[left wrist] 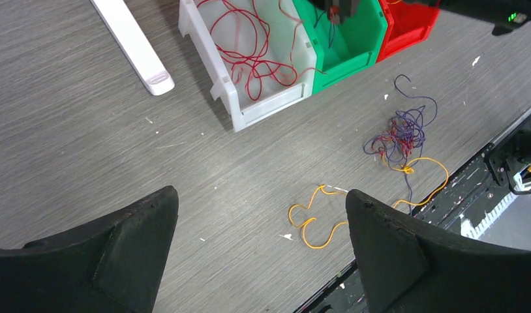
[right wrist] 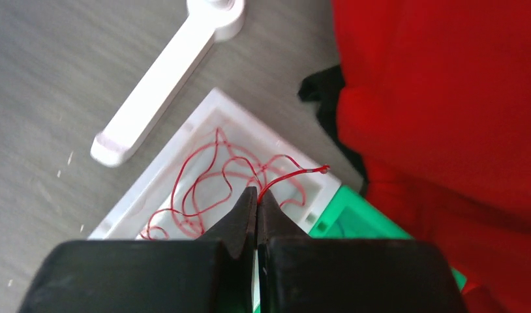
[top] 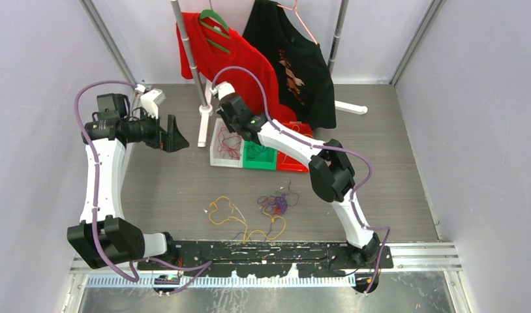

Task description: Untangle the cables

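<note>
A tangle of dark purple-blue and red cables [top: 274,204] lies on the table, with yellow-orange cables [top: 220,210] beside it. Both show in the left wrist view, the tangle [left wrist: 400,134] and a yellow-orange cable [left wrist: 315,222]. My right gripper [right wrist: 257,193] is shut on a red cable [right wrist: 289,175] above the white bin [right wrist: 152,189], which holds more red cables. In the top view it [top: 240,127] hangs over the bins. My left gripper [left wrist: 261,202] is open and empty, held high at the left [top: 175,138], far from the cables.
White [top: 218,156], green [top: 258,158] and red [top: 292,163] bins stand in a row at mid-table. A clothes rack with a white foot [right wrist: 165,72] holds a red shirt [right wrist: 445,98] and a black shirt [top: 295,52] behind them. A black rail [top: 276,251] edges the front.
</note>
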`<action>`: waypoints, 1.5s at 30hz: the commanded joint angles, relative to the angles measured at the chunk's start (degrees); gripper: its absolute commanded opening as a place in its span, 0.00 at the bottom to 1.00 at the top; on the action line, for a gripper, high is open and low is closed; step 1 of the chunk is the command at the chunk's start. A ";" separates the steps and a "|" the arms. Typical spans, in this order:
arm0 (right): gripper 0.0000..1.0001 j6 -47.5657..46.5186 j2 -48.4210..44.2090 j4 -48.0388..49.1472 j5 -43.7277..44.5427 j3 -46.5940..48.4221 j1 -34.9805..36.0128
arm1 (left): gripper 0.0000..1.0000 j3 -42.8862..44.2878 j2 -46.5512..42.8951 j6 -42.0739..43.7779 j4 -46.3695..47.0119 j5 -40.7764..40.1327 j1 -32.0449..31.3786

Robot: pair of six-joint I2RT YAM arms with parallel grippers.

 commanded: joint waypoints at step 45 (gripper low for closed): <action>0.57 5.24 -0.41 1.29 0.09 0.85 1.93 | 1.00 3.76 -2.85 -0.66 0.74 3.24 0.27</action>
